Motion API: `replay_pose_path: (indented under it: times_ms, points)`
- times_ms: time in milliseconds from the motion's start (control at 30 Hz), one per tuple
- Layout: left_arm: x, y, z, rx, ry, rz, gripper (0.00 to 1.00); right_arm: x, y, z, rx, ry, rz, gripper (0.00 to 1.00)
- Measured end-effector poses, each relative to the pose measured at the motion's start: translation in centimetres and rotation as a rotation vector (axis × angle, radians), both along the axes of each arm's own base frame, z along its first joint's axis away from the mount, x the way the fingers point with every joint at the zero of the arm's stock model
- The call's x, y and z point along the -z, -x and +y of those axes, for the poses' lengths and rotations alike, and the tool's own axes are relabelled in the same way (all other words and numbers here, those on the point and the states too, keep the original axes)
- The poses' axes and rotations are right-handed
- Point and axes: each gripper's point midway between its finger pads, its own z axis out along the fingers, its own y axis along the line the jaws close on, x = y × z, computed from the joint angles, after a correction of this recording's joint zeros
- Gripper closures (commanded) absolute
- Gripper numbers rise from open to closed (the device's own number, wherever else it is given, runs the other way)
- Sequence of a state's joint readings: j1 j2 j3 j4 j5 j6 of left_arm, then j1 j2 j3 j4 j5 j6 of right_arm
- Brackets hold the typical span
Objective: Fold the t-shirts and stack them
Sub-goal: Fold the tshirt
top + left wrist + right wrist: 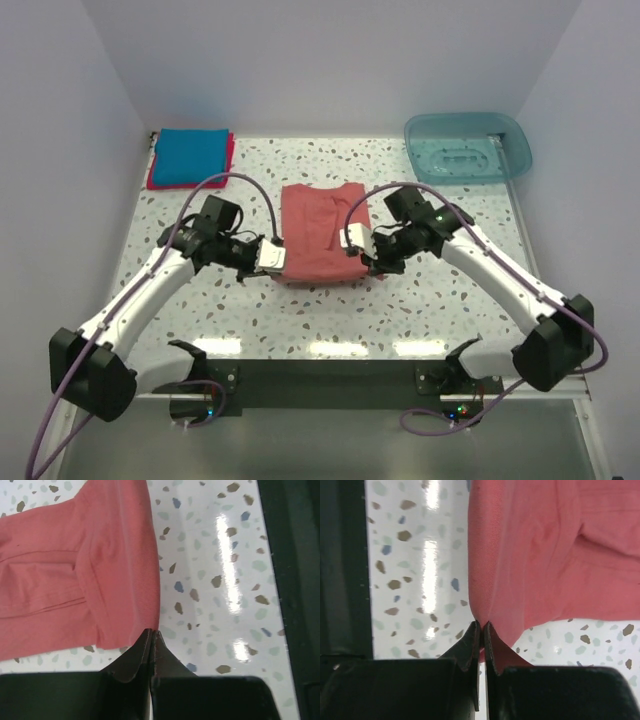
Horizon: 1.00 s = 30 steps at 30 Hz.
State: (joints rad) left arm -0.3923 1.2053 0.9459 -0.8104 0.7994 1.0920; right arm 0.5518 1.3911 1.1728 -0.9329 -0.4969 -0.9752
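Note:
The salmon-red t-shirt (320, 235) lies folded in the middle of the table. My left gripper (278, 262) is shut on its near left corner, and the cloth edge runs into the closed tips in the left wrist view (151, 632). My right gripper (362, 250) is shut on the near right corner, with red cloth showing between the jaws in the right wrist view (482, 625). The shirt fills the upper left of the left wrist view (75, 570) and the upper right of the right wrist view (550, 555). The folded bright blue t-shirt (190, 155) lies on the crimson-pink t-shirt (150, 184) at the back left.
A translucent teal plastic tub (468, 148) sits at the back right corner. White walls close in the table on the left, back and right. A dark mounting bar (320, 375) runs along the near edge.

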Motion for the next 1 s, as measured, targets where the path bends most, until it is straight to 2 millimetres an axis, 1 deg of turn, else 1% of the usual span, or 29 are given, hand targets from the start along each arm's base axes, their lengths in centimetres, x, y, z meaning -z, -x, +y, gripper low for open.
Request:
replay_pose_path:
  times_ms: [33, 100, 133, 200, 267, 300, 333, 400, 500, 567, 633, 700, 767, 800, 900, 1000]
  points:
    - [-0.7, 0.7, 0.1, 0.001, 0.012, 0.009, 1.0, -1.1, 1.3, 0.0, -0.01, -0.025, 0.011, 1.0]
    - [-2.3, 1.7, 0.0, -0.005, 0.035, 0.038, 1.0, -2.7, 2.5, -0.1, -0.018, -0.053, 0.019, 1.0]
    - [-3.2, 1.7, -0.1, -0.01, 0.047, 0.045, 1.0, -3.5, 2.7, -0.2, -0.018, -0.061, 0.022, 1.0]
    - [-4.8, 1.0, -0.5, -0.024, 0.065, 0.05, 1.0, -4.4, 2.2, -0.2, -0.01, -0.073, 0.027, 1.0]
    - [-6.1, -0.7, -0.8, -0.038, 0.082, 0.042, 1.0, -4.6, 0.6, -0.4, 0.014, -0.066, 0.053, 1.0]
    - [-6.5, -2.2, -0.9, -0.053, 0.085, 0.051, 1.0, -4.4, -0.9, -0.3, 0.023, -0.06, 0.065, 1.0]
    - [-6.7, -3.7, -1.1, -0.066, 0.089, 0.052, 1.0, -3.9, -2.3, -0.2, 0.033, -0.05, 0.077, 1.0]
    - [-6.3, -6.5, -1.1, -0.092, 0.088, 0.078, 1.0, -2.9, -4.6, -0.2, 0.047, -0.031, 0.105, 1.0]
    - [-4.2, -11.8, -0.9, -0.138, 0.07, 0.133, 1.0, -1.0, -8.6, -0.1, 0.053, -0.006, 0.135, 1.0]
    - [-2.4, -15.3, -1.0, -0.16, 0.06, 0.164, 1.0, 0.1, -11.4, 0.1, 0.055, -0.002, 0.133, 1.0]
    - [-0.4, -18.2, -1.0, -0.178, 0.05, 0.186, 1.0, 1.3, -13.8, 0.1, 0.06, 0.004, 0.139, 1.0]
    - [1.3, -20.5, -1.1, -0.197, 0.043, 0.207, 1.0, 2.5, -15.6, 0.2, 0.063, 0.009, 0.144, 1.0]
    - [2.5, -22.7, -1.2, -0.216, 0.045, 0.216, 1.0, 4.2, -17.2, 0.0, 0.071, 0.019, 0.155, 1.0]
    - [3.1, -23.7, -1.3, -0.225, 0.047, 0.211, 1.0, 4.8, -17.6, -0.1, 0.074, 0.023, 0.16, 1.0]
    - [4.6, -25.7, -1.3, -0.252, 0.05, 0.202, 1.0, 6.8, -19.0, -0.2, 0.084, 0.04, 0.161, 1.0]
    - [6.3, -26.9, -1.3, -0.287, 0.044, 0.203, 1.0, 8.6, -20.2, -0.2, 0.095, 0.054, 0.148, 1.0]
